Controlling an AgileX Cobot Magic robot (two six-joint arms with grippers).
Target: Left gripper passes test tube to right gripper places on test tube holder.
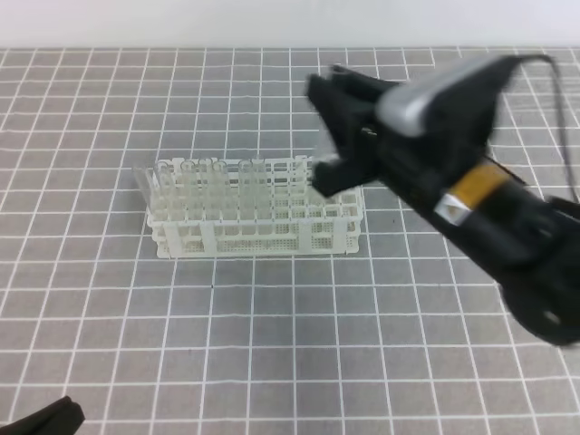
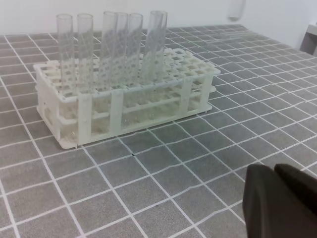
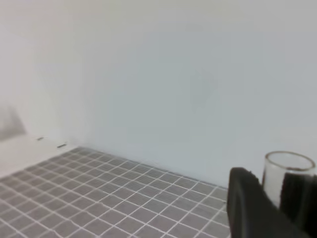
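The right hand (image 1: 337, 131) hangs raised above the right end of the test tube holder (image 1: 256, 220), blurred in the high view; its wrist view shows the open rim of the test tube (image 3: 289, 173) standing upright between the dark fingers (image 3: 247, 206), so it is clamped on that tube. The left hand (image 2: 280, 201) sits low at the near left corner of the bench (image 1: 272, 344), well apart from the holder; only the dark finger ends show, close together, and whether anything is between them I cannot tell. Several clear tubes (image 2: 114, 47) stand upright in the holder's left part.
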